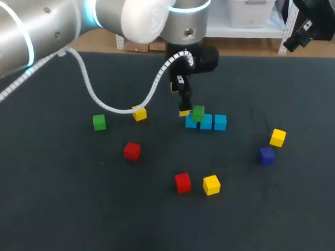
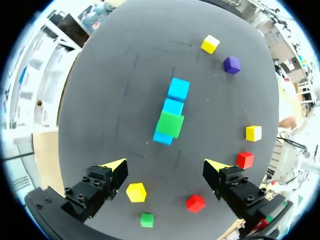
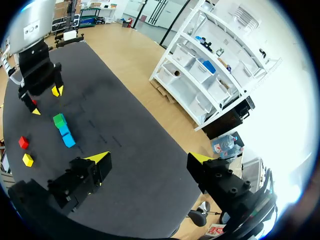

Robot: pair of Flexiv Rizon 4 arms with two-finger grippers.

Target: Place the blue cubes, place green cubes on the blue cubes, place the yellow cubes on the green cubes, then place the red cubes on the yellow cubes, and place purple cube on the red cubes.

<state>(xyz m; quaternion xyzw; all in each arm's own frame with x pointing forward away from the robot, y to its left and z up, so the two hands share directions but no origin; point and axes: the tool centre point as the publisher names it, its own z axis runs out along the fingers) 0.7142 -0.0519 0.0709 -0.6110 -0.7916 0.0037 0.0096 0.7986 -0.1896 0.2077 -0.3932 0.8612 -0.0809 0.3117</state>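
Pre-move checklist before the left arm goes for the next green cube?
1. Left claw open and empty: ok.
2. Placed green cube resting on the blue row: ok. Centred on one cube: no.
3. Loose green cube standing free, nothing touching it: ok.
4. Two tops in the blue row bare for more greens: no, only one.
5. Right claw open, away from the row: ok.
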